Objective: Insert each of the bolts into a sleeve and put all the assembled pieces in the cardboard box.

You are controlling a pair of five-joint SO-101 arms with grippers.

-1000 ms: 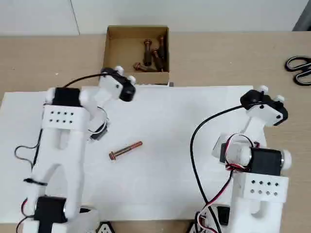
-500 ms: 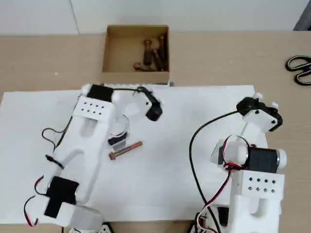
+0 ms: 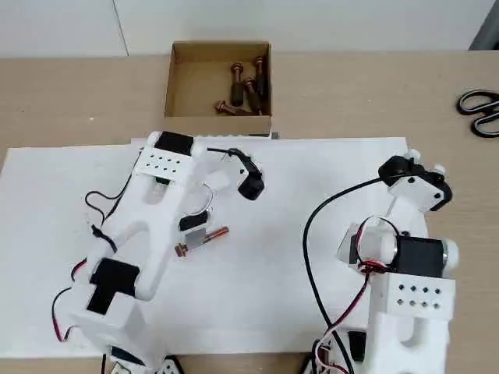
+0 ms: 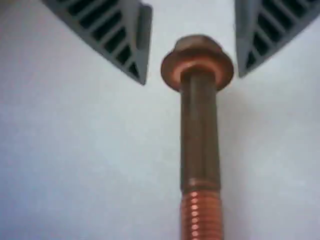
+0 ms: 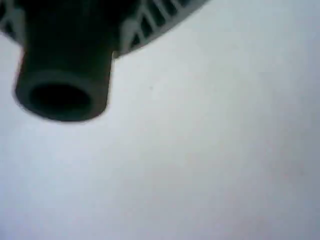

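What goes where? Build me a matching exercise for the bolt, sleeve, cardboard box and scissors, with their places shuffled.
Things:
1. bolt
2. sleeve
3. cardboard box
4. scissors

Places:
a. held in the right gripper
b. lying on the white sheet, its head between the open fingers of the left gripper
c. on the bare table, at its right edge
d. beyond the sheet's far edge, with assembled pieces inside

Pairs: 1-b, 2-a, 3-d, 4-c
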